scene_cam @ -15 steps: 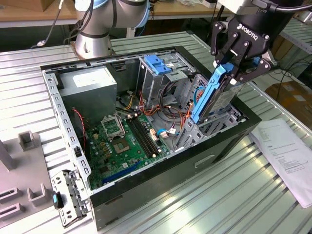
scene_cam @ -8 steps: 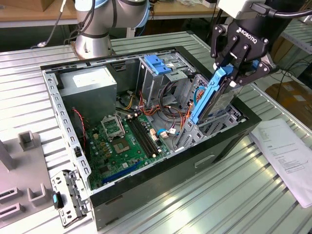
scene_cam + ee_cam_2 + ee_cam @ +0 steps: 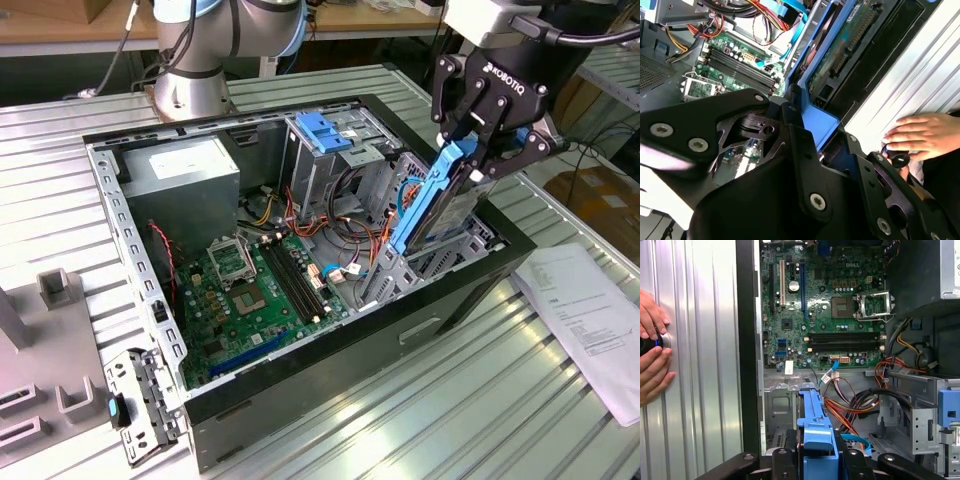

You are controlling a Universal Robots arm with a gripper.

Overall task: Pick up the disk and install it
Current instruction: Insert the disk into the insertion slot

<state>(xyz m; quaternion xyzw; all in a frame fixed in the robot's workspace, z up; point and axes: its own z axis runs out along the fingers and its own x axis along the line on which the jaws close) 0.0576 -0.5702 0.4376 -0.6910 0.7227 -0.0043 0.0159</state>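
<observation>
The gripper [image 3: 473,152] hangs over the open computer case [image 3: 330,385] at the exterior view's right. Its wrist is upright, fingers pointing down and clamped hard on the top end of the disk [image 3: 428,208]. The disk stands steeply on end with its long axis slanted. Its lower end is down inside the case, leaning toward the exterior view's left, near the motherboard [image 3: 255,290]. In the second wrist view, a person's hand [image 3: 922,135] rests on the ribbed table [image 3: 920,65].
</observation>
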